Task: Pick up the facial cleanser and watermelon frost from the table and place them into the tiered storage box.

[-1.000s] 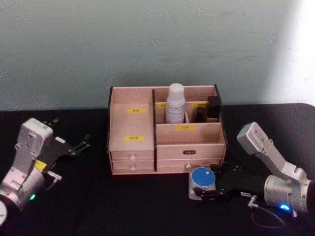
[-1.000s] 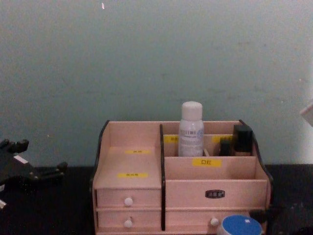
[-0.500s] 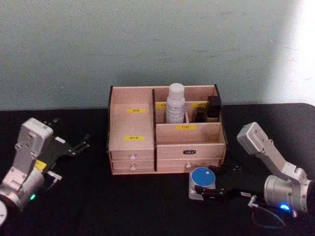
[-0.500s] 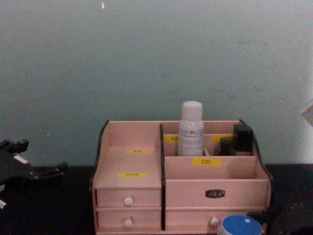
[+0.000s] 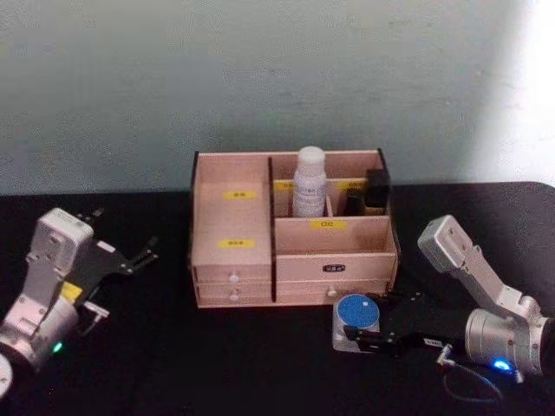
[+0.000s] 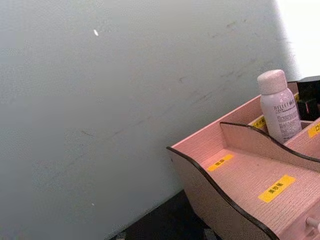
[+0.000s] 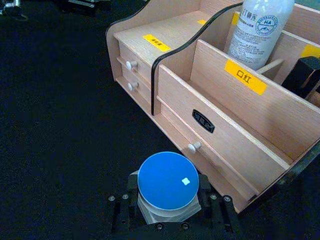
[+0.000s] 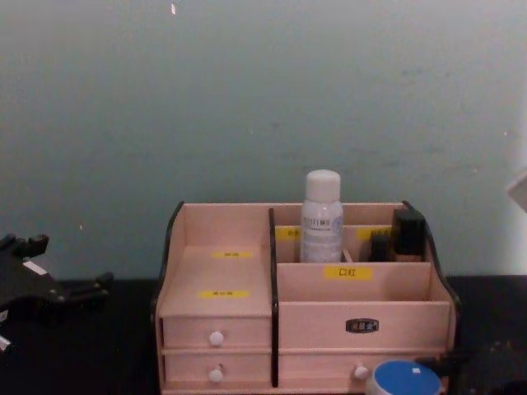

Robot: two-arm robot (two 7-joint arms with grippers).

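Note:
The tiered storage box (image 5: pixel 234 221) stands mid-table, also seen in the chest view (image 8: pixel 218 271) and the wrist views (image 7: pixel 250 130) (image 6: pixel 240 175). A white bottle, the facial cleanser (image 5: pixel 309 184) (image 8: pixel 322 218) (image 7: pixel 260 30) (image 6: pixel 279 107), stands upright in a back compartment. The watermelon frost (image 5: pixel 355 316) (image 7: pixel 167 180) (image 8: pixel 403 378), a squat jar with a round blue lid, sits on the table before the box's right drawer. My right gripper (image 5: pixel 370 322) (image 7: pixel 167 199) is shut on its base. My left gripper (image 5: pixel 126 232) (image 8: pixel 72 262) hovers open at the far left, holding nothing.
Black items (image 5: pixel 376 189) (image 8: pixel 408 233) fill the box's back right compartment. The table top (image 5: pixel 217 355) is black cloth, and a pale wall stands close behind the box. A loose cable (image 5: pixel 473 386) trails by my right wrist.
My right gripper's fingers have drawn slightly closer around the blue-lidded jar, which stays in place. The left arm has not moved.

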